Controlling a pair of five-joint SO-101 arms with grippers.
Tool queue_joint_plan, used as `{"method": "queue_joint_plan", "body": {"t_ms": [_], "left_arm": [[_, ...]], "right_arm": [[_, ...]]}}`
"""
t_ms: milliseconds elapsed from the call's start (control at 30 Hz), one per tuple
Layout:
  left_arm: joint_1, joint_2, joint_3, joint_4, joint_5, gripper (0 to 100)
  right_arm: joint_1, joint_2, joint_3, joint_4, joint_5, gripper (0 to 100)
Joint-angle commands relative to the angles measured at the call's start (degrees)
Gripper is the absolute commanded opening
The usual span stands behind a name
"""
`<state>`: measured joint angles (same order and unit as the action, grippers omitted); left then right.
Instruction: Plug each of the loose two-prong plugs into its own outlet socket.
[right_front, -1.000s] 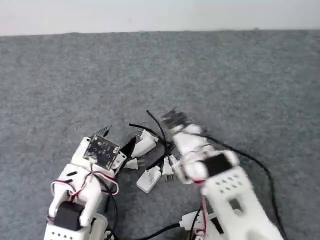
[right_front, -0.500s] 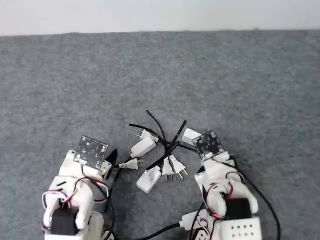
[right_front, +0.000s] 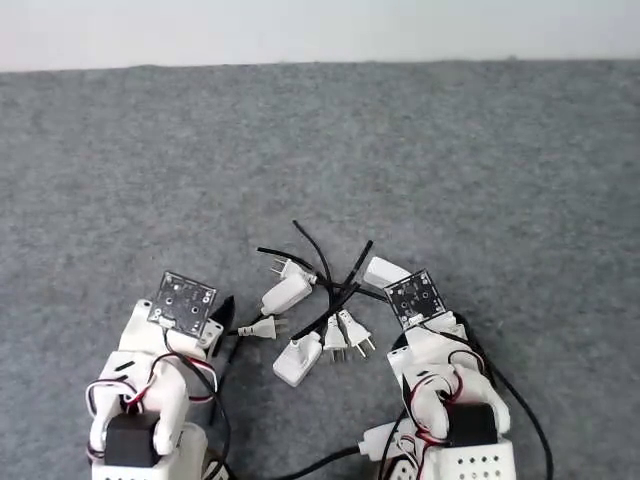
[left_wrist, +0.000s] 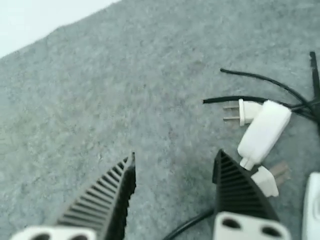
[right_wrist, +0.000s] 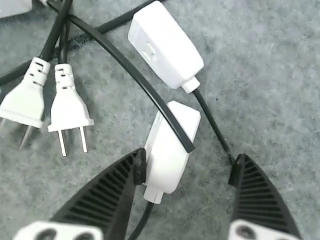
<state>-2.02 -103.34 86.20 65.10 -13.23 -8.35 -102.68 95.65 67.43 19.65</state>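
Two arms, the left arm (right_front: 150, 385) and right arm (right_front: 450, 400), sit at the near edge of the table (right_front: 500, 160) in the high view. The plugs (right_front: 335, 335) and sockets (right_front: 287, 293) lie tangled in black cords (right_front: 310, 244) between the arms, prongs bare. Bare table runs wide from the tangle to the far edge and out to both sides

From the left wrist, the left gripper (left_wrist: 174, 170) is spread apart and empty over bare table. A pronged plug (left_wrist: 239, 111) lies just beside a long socket (left_wrist: 264, 131), past one finger (left_wrist: 230, 185)

From the right wrist, the right gripper (right_wrist: 190, 162) is spread apart too. A flat socket (right_wrist: 167, 145) lies between its fingers, just beside one of them, with a cord (right_wrist: 125, 66) over it. A second socket (right_wrist: 165, 45) shows its slots, and two plugs (right_wrist: 69, 107) lie side by side near it
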Motion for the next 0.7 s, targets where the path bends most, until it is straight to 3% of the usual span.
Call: {"method": "queue_joint_plan", "body": {"t_ms": [0,167,667], "left_arm": [[-1.41,-0.44,1.54,-2.90,-0.09,25],[-2.90,-0.44,4.09,-7.38,1.32,25],[-2.73,-0.35,6.46,-10.64,2.20,25]], "right_arm": [[0.31,1.10,0.88,-0.40,0.53,27.8],[0.22,1.10,0.88,-0.40,0.53,27.8],[0.22,1.10,0.88,-0.40,0.53,27.8]]}}
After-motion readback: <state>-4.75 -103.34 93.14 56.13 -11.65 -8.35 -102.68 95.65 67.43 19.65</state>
